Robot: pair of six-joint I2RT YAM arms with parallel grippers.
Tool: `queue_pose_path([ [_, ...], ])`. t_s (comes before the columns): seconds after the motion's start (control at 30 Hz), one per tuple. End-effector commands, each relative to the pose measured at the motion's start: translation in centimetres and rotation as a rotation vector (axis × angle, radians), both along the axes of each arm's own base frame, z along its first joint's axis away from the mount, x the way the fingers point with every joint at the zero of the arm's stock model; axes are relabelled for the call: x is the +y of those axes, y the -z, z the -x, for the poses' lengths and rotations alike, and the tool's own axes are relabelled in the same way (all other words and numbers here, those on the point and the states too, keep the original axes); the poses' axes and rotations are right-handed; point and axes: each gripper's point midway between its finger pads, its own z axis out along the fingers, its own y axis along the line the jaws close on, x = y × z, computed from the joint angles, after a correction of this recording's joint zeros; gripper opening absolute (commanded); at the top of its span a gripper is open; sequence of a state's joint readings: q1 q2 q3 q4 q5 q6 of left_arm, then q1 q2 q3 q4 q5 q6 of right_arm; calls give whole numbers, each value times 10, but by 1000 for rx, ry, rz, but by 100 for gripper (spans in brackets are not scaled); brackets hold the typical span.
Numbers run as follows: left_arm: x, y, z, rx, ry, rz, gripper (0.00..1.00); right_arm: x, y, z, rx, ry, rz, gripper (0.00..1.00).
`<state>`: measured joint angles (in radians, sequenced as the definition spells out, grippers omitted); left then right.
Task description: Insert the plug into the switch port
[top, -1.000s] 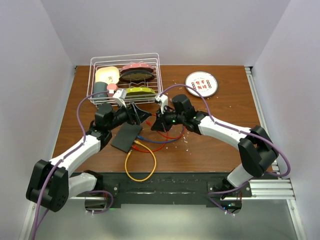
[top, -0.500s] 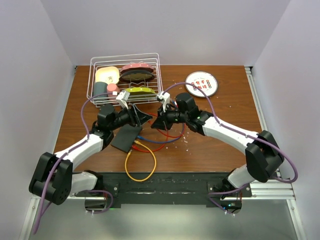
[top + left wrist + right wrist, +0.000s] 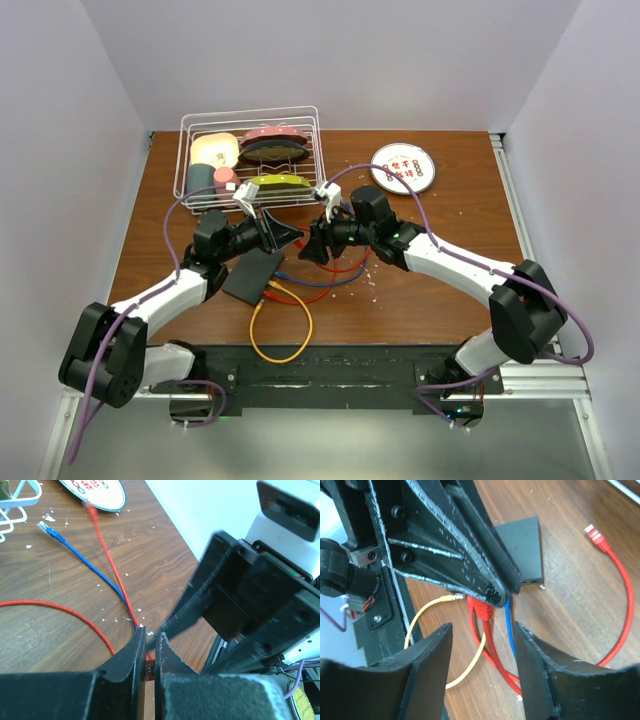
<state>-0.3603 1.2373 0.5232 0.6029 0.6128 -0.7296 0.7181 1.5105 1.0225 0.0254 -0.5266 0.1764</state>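
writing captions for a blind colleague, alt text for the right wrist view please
The left gripper pinches a red plug near the black switch. The right gripper hangs open in the foreground, above a yellow cable and a blue cable on the wooden table.

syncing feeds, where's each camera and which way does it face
Top external: above, behind the bases, looking down at the table; both arms, left gripper and right gripper close together near the switch.
Left wrist: faces the right gripper; own fingers shut on a red plug.
Right wrist: faces the left gripper; own open fingers.
Both wrists see the red plug.
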Motion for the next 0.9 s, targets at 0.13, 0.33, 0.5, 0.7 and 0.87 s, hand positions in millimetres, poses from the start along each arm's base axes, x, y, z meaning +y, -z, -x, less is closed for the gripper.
queue_pose_path([
  [0.13, 2, -12, -1, -53, -10, 17, 0, 10, -40, -17, -88, 47, -91, 56],
  [0.33, 3, -12, -1, -48, -11, 18, 0, 6, -36, -25, -96, 91, -73, 56],
  [0.5, 3, -11, -1, -48, -13, 16, 0, 9, -29, -25, -74, 86, -66, 49],
  [0.7, 3, -11, 0, -47, -15, 18, 0, 14, -25, -21, -51, 56, -78, 47],
  [0.87, 3, -11, -1, -44, -16, 20, 0, 18, -25, -18, -38, 37, -91, 47],
])
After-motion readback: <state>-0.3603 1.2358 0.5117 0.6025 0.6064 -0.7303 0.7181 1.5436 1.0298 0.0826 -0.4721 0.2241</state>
